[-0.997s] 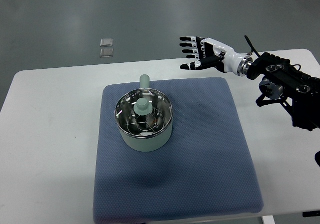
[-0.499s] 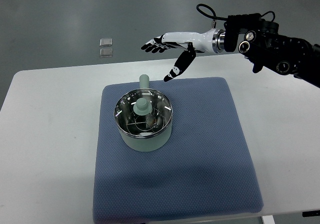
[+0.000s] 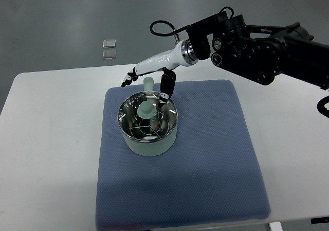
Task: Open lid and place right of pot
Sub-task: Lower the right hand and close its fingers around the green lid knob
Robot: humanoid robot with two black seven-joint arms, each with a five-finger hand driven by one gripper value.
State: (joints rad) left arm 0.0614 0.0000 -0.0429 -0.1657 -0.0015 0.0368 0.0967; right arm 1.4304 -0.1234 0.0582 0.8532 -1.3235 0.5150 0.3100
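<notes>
A pale green pot (image 3: 148, 138) stands on the blue mat (image 3: 205, 159), its handle (image 3: 148, 83) pointing to the far side. A glass lid (image 3: 149, 120) with a pale green knob (image 3: 145, 109) covers it. My right hand (image 3: 149, 82) reaches in from the right and hovers over the pot's far rim, just beyond the knob. Its fingers (image 3: 129, 78) stretch left and the thumb (image 3: 165, 89) hangs down near the rim. The hand is open and holds nothing. My left arm does not show.
The mat lies on a white table (image 3: 46, 138). To the right of the pot the mat is bare. Two small square plates (image 3: 109, 49) lie on the grey floor beyond the table's far edge.
My right arm has swung left and down, from the mat's far right corner to just over the pot's far rim. The pot and lid have not moved.
</notes>
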